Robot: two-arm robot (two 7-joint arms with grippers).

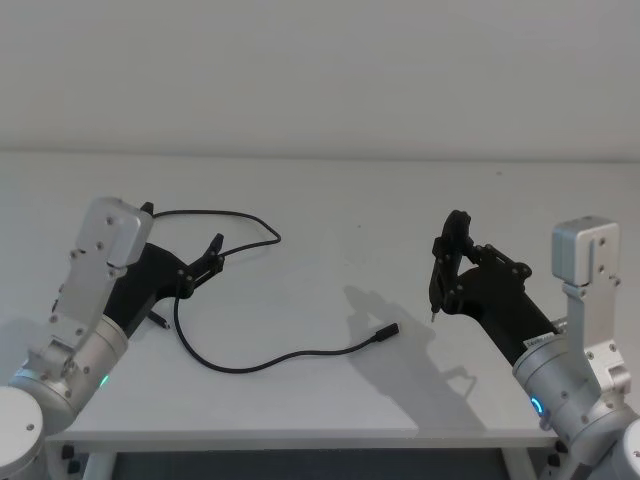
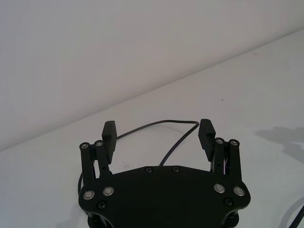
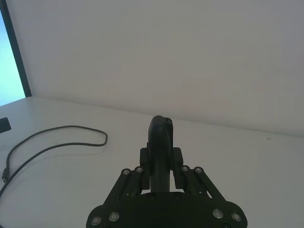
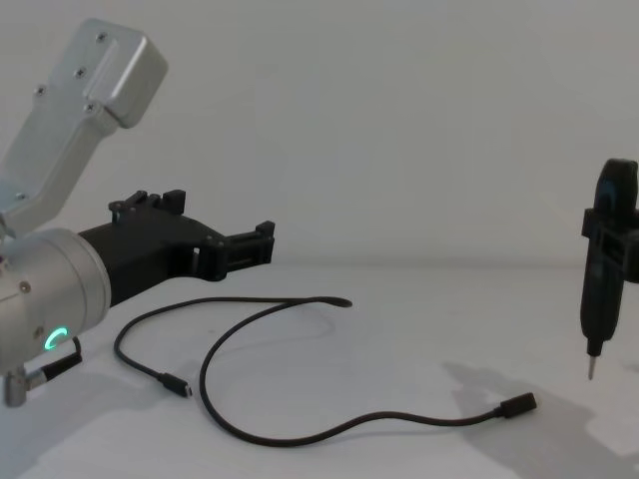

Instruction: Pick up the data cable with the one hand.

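At the left of the head view, the black angular two-finger left gripper (image 1: 215, 253) overlaps the long thin black data cable (image 1: 290, 355) on the white table (image 1: 400, 200). Its height is made plain in the chest view, where it is held above the table and the cable (image 4: 300, 439) lies flat below it, untouched. In the left wrist view the jaws are seen spread wide, with the cable's far bend (image 2: 175, 122) framed between them. At the right, the right gripper (image 1: 450, 255) is clamped on a narrow black pen-like tool (image 1: 438, 285), held tip down.
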